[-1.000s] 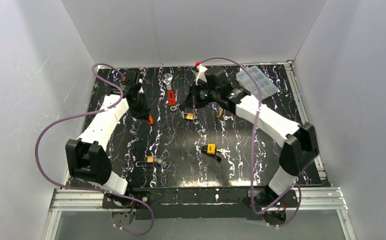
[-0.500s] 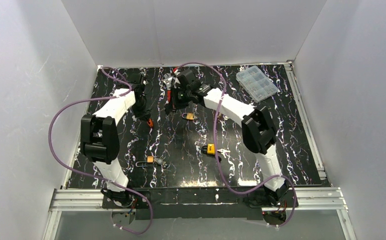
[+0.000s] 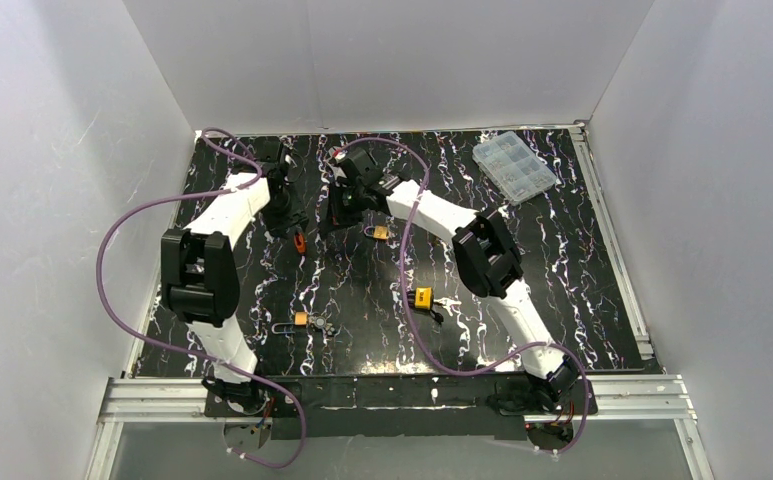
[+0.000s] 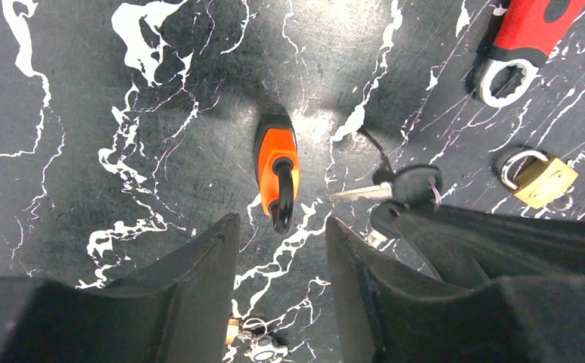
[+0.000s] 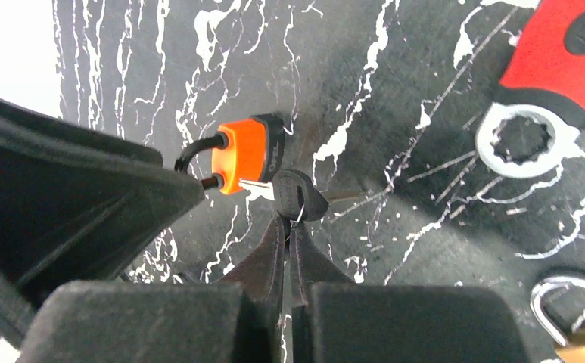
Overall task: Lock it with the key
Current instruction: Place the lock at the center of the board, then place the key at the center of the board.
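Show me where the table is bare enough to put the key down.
Widest bare patch: right side of the table, between the organizer box and the near edge, right of the yellow padlock. Crowded: the far left part, around the orange padlock, key, red wrench and brass padlock.

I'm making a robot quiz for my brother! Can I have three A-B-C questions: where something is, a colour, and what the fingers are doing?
1. The parts box sits: A) far right corner; B) near left corner; C) between the arms.
2. The padlock right beside the key is: A) green; B) orange; C) blue.
3. The right fingers are: A) wide open; B) holding the box; C) shut on the key.
1 A: top view shows it there. 2 B: its body is orange. 3 C: they pinch the key's black head.
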